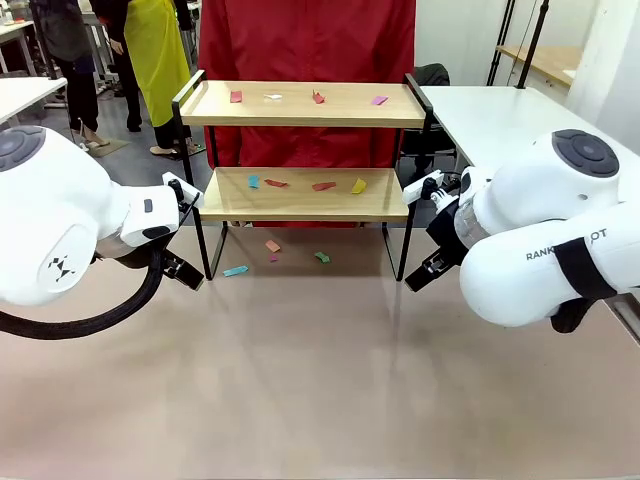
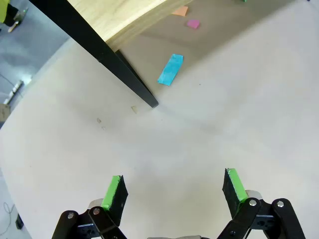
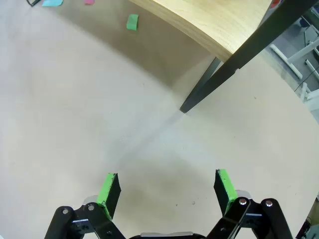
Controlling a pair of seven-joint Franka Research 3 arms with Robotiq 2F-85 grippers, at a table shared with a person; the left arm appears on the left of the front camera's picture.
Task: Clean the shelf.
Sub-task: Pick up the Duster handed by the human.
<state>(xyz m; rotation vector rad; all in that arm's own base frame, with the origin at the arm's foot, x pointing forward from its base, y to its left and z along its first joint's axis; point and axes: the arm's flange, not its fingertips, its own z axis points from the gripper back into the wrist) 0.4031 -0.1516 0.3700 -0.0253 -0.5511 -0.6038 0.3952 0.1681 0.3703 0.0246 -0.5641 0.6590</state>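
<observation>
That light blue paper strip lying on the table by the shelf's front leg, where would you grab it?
Probably across its narrow width at the middle, coming straight down: the light blue paper strip lies flat on the beige table, long sides clear, and the shelf's black metal leg stands off one end.

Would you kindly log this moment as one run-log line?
left gripper: open | right gripper: open | shelf: paper scraps on both tiers | table: stray scraps underneath
</observation>
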